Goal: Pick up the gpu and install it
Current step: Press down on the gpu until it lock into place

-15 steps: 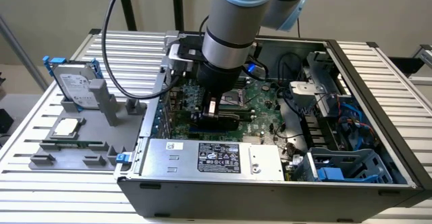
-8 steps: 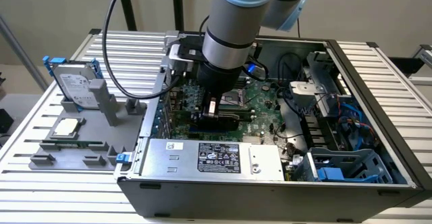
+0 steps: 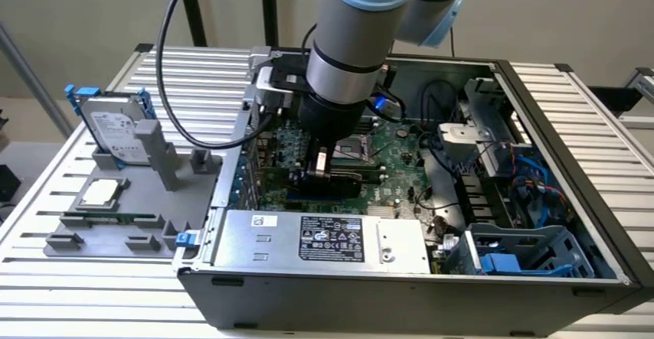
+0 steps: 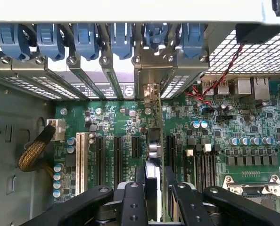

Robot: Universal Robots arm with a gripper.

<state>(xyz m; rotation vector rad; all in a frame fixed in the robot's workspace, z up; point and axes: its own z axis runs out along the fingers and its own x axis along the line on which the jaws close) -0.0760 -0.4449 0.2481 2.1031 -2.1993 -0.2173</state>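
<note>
- The gripper (image 3: 322,172) sits low in the middle of the exterior view, inside the open computer case (image 3: 572,109).
- Its fingers (image 4: 133,197) pinch the graphics card (image 4: 153,141), held edge-on.
- In the wrist view, the card stands upright over the green motherboard (image 4: 253,141), its bracket end at the rear slot covers (image 4: 102,80).
- A hard drive (image 3: 115,128) stands in a grey holder (image 3: 112,224) at the exterior view's left.

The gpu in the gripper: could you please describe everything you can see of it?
The gpu is a thin card seen edge-on in the wrist view, standing upright between the gripper's jaws, which are shut on it. Its silver metal end bracket reaches the case's rear slot openings. It stands over the green motherboard, in line with the black expansion slots. In the exterior view it appears dark, low inside the open computer case.
</note>
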